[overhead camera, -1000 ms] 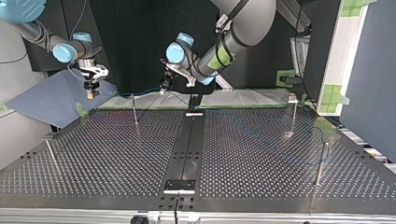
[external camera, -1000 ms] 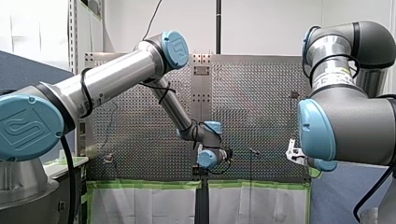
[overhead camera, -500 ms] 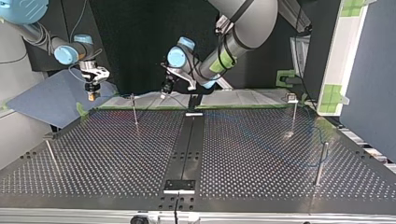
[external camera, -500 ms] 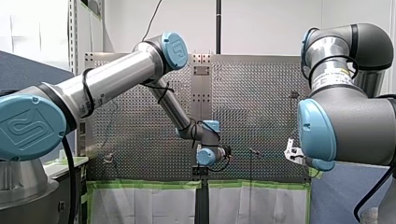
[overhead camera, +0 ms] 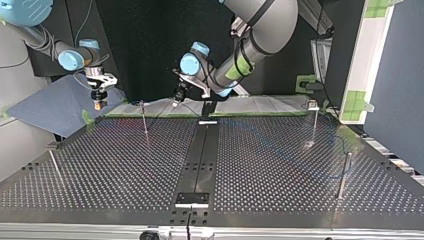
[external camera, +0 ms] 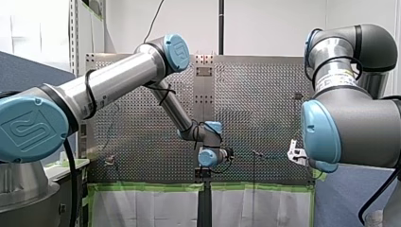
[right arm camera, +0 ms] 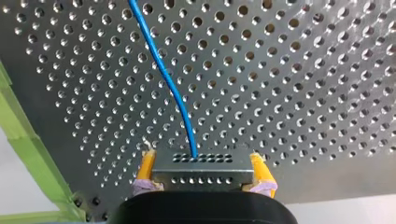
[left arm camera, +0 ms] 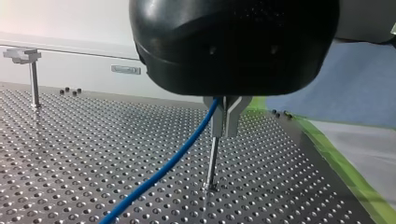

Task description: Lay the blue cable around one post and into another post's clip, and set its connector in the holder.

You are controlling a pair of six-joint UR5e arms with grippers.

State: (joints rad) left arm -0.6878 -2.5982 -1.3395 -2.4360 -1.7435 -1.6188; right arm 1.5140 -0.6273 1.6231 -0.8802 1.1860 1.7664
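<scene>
hidden: right gripper [overhead camera: 98, 104] is small at the top view's 10 o'clock. In the front view it is mostly behind my right arm's elbow. Blue cable [left arm camera: 173, 161] shows only as faint traces in the top view.
right gripper: yellow pads [right arm camera: 147, 166] are clamped on the two ends of the connector [right arm camera: 201, 169], a metal block with rows of small holes. Its rear is covered by the gripper body.
connector axis: long side lies crosswise between the pads, cable face pointing ahead of the gripper. It is held over the table [overhead camera: 275, 165] near the green-taped edge.
cable run: leaves the connector's middle and goes ahead over the holes with a slight bend. In the left wrist view it slants from the fingers down toward the table, then is cut off.
thin post [overhead camera: 144, 117]: upright at the top view's 11 o'clock, between the two grippers. In the left wrist view it stands in line with the fingers; the gap cannot be told.
left gripper [overhead camera: 175, 102]: at 12 o'clock, metal fingers [left arm camera: 229, 119] pinched together on the cable.
clip post [overhead camera: 313, 120]: at 2 o'clock; clip contents too small to tell.
end post [overhead camera: 343, 175]: upright at 4 o'clock.
</scene>
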